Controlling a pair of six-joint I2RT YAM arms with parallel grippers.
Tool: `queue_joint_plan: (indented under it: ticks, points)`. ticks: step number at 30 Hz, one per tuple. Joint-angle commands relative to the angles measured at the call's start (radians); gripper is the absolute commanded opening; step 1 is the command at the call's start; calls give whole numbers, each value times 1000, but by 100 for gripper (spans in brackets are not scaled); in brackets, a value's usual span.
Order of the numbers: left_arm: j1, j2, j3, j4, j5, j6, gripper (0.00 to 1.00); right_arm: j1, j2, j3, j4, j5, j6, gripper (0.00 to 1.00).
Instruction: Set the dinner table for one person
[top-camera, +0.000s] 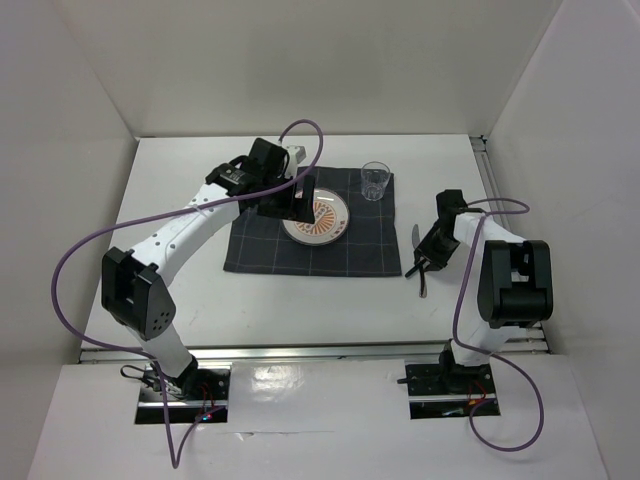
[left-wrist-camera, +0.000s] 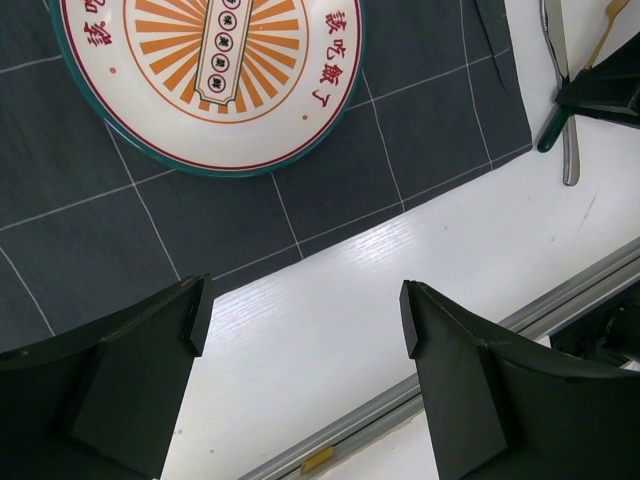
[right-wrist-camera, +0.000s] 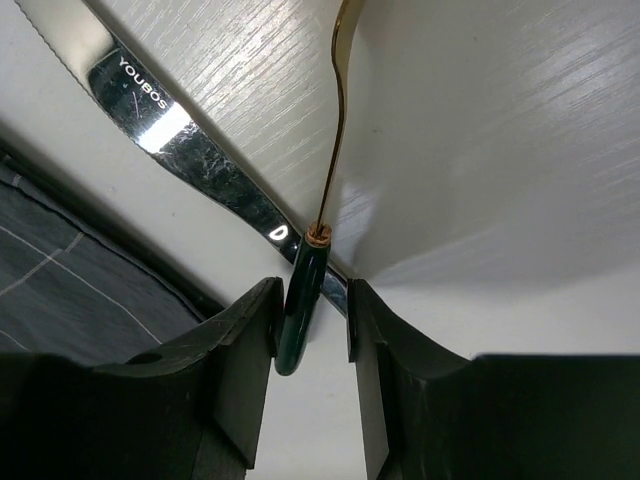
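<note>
The desk (top-camera: 180, 200) is carrying everything. Just right of the checked mat (top-camera: 270, 250), on bare white, the green-handled utensil (right-wrist-camera: 300, 300) is lying across a knife (right-wrist-camera: 190, 165) stamped "YOUBOS". Its long axis is running straight out from my right jaws, the nearer pair. They are sitting narrow about the handle; gripping or not, I cannot tell. My left jaws are hanging wide over the plate (left-wrist-camera: 210, 80), which is showing Chinese characters.

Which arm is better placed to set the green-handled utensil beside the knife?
Right. The right gripper has its jaws closely flanking the green-handled utensil, which crosses the knife beside the mat. The left gripper is open and empty over the plate.
</note>
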Motion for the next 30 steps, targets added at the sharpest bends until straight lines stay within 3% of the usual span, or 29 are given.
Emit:
queue_joint_plan:
  ticks: [1, 10, 17, 24, 30]
  points:
    - [1, 5, 16, 1, -11, 9, 94, -6, 2, -22, 41, 23, -12, 43]
    - [1, 5, 16, -8, -30, 9, 94, -6, 25, -4, 50, 23, -12, 24]
    - [1, 14, 47, -31, -31, 19, 94, -6, -39, 50, -10, 57, -12, 1]
    - [12, 5, 58, -40, -67, 20, 94, -6, -110, 156, -115, 89, -32, 0]
    - [116, -38, 67, -40, -24, -13, 94, 42, -147, 301, -238, 146, -63, 0]
